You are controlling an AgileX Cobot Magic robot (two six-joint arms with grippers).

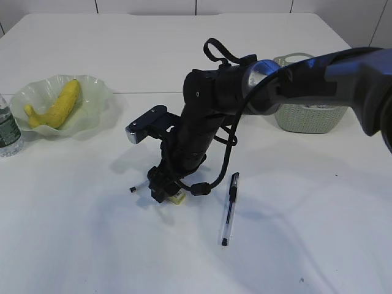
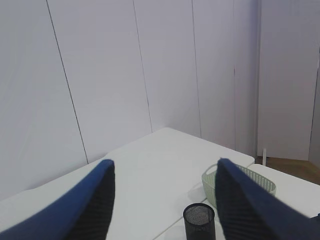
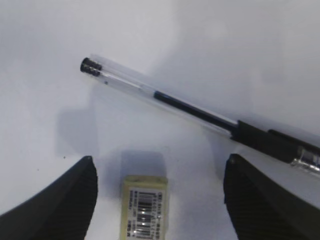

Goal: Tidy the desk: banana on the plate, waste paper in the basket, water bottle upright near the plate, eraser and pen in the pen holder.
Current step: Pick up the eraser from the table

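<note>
My right claw [image 3: 160, 200] hangs wide over the eraser [image 3: 144, 207] lying on the worktop [image 1: 306, 214] just left of the pen [image 3: 200, 112]; I should descend centred, then close.

At the far edge of the scene you will see a white panelled wall [image 1: 147, 6] with thin vertical seams. Note a small black piece [image 1: 133, 189] lying right of centre on the near side. A dark speck [image 1: 335, 176] lies to the right.
</note>
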